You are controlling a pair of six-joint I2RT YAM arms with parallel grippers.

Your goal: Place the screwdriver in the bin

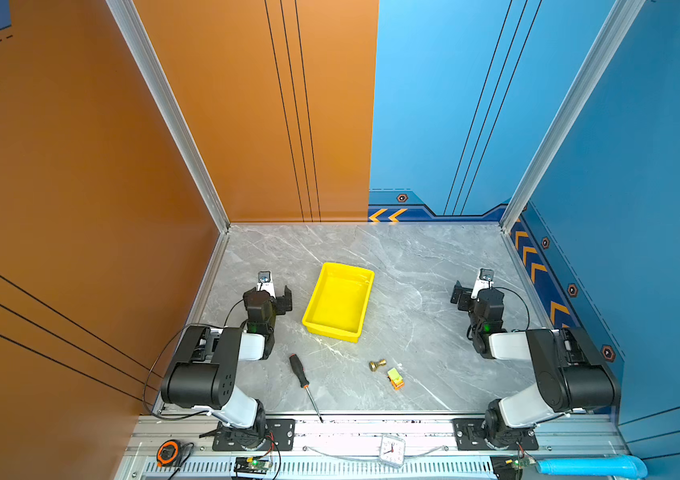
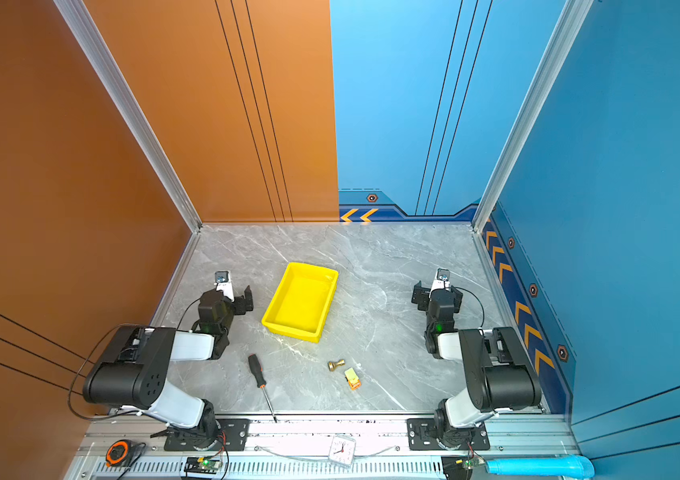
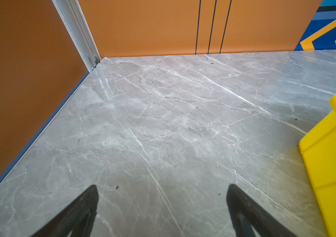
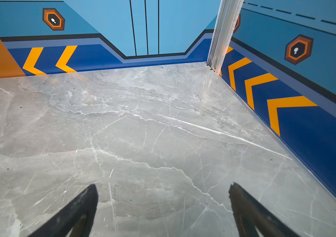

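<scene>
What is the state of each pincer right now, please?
Left pincer: open, holding nothing.
Right pincer: open, holding nothing.

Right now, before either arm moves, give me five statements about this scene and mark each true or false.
1. The screwdriver lies on the table, outside the bin. True.
2. The brass knob sits in the bin. False: it lies on the table, near the small yellow-orange block.
3. The left gripper is shut. False: its jaws stand open over bare table.
4. The right gripper is open, holding nothing. True.
5. The screwdriver's tip points at the bin. False: its handle end is nearer the bin.
</scene>
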